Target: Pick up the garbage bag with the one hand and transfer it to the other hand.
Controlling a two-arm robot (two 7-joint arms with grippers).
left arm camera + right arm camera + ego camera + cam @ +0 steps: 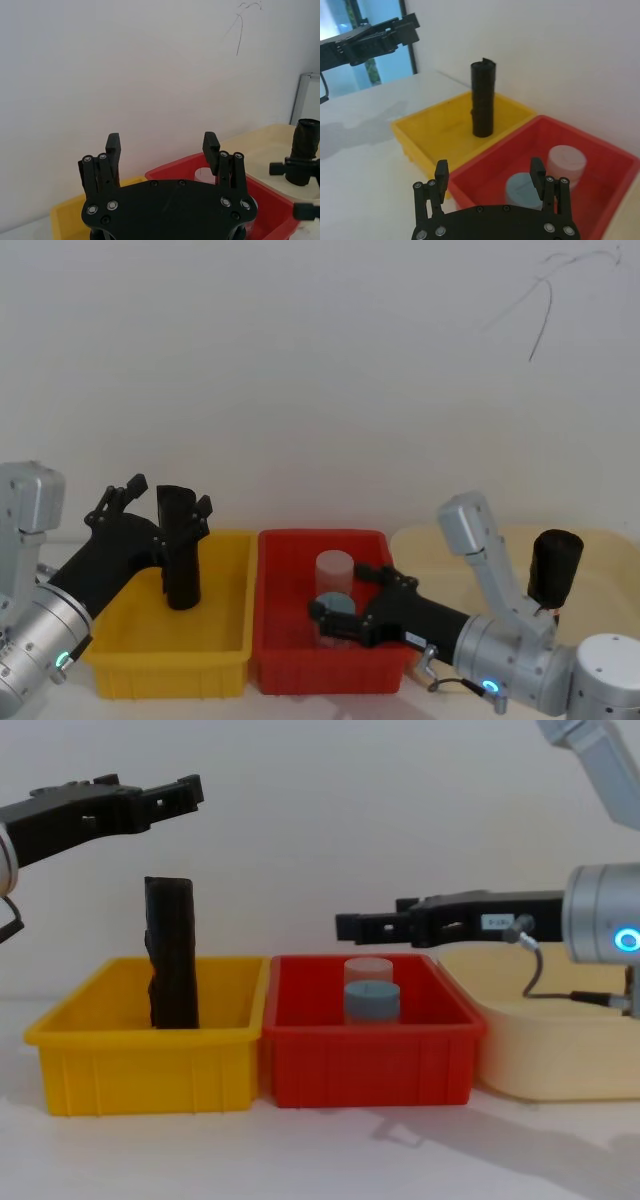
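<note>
The garbage bag [555,562] stands upright in the yellow bin; left gripper [161,141] wide open above the yellow bin [232,540], well apart; right gripper [489,167] open over the red bin [300,537]; recommended: bracket the bag's middle squarely before closing.

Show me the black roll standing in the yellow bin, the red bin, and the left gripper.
black roll [172,955], chest view, its middle.
red bin [365,1065], chest view, front wall.
left gripper [162,142], left wrist view, midway between fingertips.
</note>
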